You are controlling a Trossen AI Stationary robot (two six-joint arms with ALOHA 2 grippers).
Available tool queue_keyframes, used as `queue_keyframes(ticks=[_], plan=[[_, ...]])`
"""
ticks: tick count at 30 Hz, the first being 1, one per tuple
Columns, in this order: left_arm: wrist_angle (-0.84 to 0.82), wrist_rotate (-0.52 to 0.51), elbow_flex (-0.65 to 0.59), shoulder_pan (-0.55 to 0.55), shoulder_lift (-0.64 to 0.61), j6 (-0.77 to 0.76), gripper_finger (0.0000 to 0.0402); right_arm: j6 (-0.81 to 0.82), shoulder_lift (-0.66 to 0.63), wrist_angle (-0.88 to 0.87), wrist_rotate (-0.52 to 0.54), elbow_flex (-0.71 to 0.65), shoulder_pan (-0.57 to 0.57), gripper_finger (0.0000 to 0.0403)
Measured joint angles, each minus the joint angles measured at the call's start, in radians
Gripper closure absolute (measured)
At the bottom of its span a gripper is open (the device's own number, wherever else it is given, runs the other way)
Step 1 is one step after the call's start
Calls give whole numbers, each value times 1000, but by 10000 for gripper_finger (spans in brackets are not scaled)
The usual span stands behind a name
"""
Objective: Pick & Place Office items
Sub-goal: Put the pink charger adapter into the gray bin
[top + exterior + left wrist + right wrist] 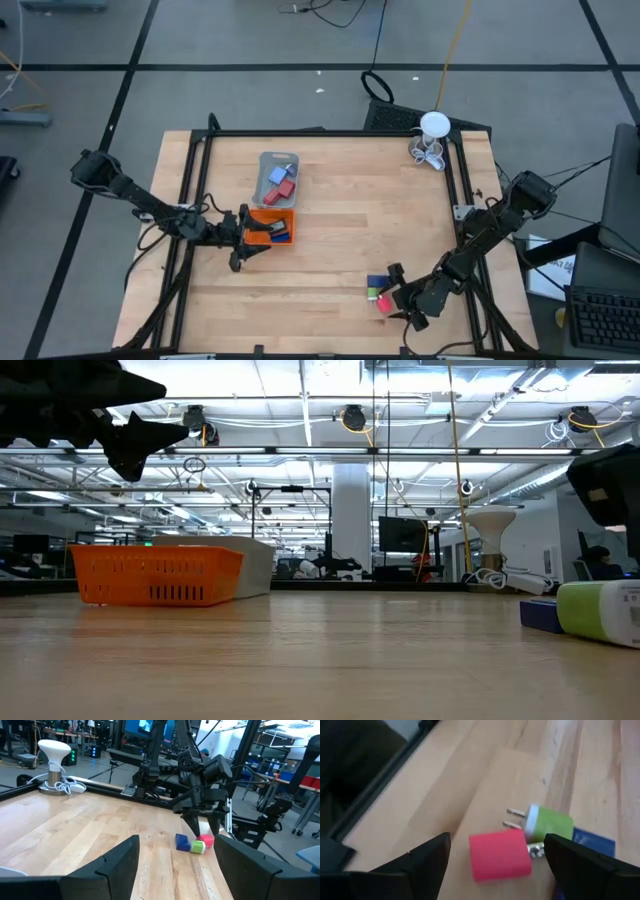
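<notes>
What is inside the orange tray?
From above, the orange tray holds a blue piece and a dark one beside it. The left gripper hangs over its edge, so part of the inside is covered.

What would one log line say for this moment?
right hand: open, above pink block | green plug, blue block beside it | left hand: open, empty, by orange tray
</notes>
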Motion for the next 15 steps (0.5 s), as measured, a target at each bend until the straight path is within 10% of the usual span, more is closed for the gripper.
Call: queue_keyframes(ticks=[15], plan=[[0, -1, 0, 0, 0, 2, 147, -32, 0, -31, -50, 0, -10, 161]])
